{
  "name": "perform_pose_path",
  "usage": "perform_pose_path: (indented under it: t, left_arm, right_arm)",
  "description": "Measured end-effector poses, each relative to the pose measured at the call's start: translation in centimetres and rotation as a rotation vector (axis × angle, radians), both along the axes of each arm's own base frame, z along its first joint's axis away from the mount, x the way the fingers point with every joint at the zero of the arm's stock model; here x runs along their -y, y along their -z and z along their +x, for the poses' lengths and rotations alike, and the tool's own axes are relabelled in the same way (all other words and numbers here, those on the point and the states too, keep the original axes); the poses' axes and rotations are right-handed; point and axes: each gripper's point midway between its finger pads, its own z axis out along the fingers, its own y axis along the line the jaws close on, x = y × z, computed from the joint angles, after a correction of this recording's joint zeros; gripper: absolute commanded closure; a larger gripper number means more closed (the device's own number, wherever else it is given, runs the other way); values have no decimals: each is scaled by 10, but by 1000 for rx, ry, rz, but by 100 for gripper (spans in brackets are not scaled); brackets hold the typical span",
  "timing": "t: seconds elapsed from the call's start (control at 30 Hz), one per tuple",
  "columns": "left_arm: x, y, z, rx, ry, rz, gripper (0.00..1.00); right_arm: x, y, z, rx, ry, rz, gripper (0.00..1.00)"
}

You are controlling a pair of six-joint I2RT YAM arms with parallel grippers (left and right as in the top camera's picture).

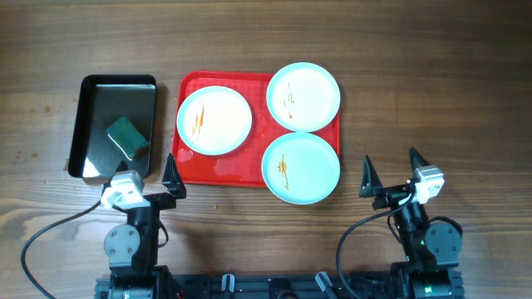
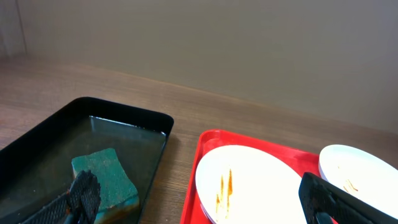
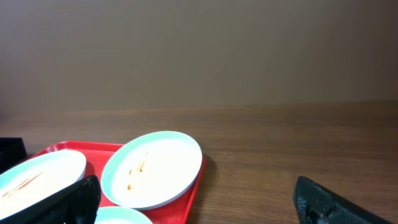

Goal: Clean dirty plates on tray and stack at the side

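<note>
Both arms parked at near edge of table (image 1: 416,66).

- Left claw (image 1: 131,174): fingers spread wide, nothing between them. Sits at near end of black tray (image 1: 91,100).
- Right claw (image 1: 391,168): fingers spread wide, empty. Well right of red tray (image 1: 218,170), over bare wood.
- Red tray: mid-table, just right of black tray, not touching it.
- Plates: all three on red tray, all with orange-brown streaks. Left plate (image 1: 214,120) fully inside. Far-right plate (image 1: 303,96) overhangs far rim. Near-right plate (image 1: 301,167) overhangs near-right corner.
- Green sponge (image 1: 127,137): lies in black tray, whose floor looks wet.
</note>
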Motion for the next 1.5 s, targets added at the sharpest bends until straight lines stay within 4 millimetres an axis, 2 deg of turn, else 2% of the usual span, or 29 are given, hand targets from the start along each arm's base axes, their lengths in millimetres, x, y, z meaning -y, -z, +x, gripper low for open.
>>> perform_pose_path:
  t: [1.33,1.5]
  left_arm:
    - [1,-1,0,6,8,0,0]
    - [6,-6,0,19,34,-1,0]
  right_arm:
    - [1,0,0,2,4,-10,0]
    - [-4,-14,-1,58,-23,-8,0]
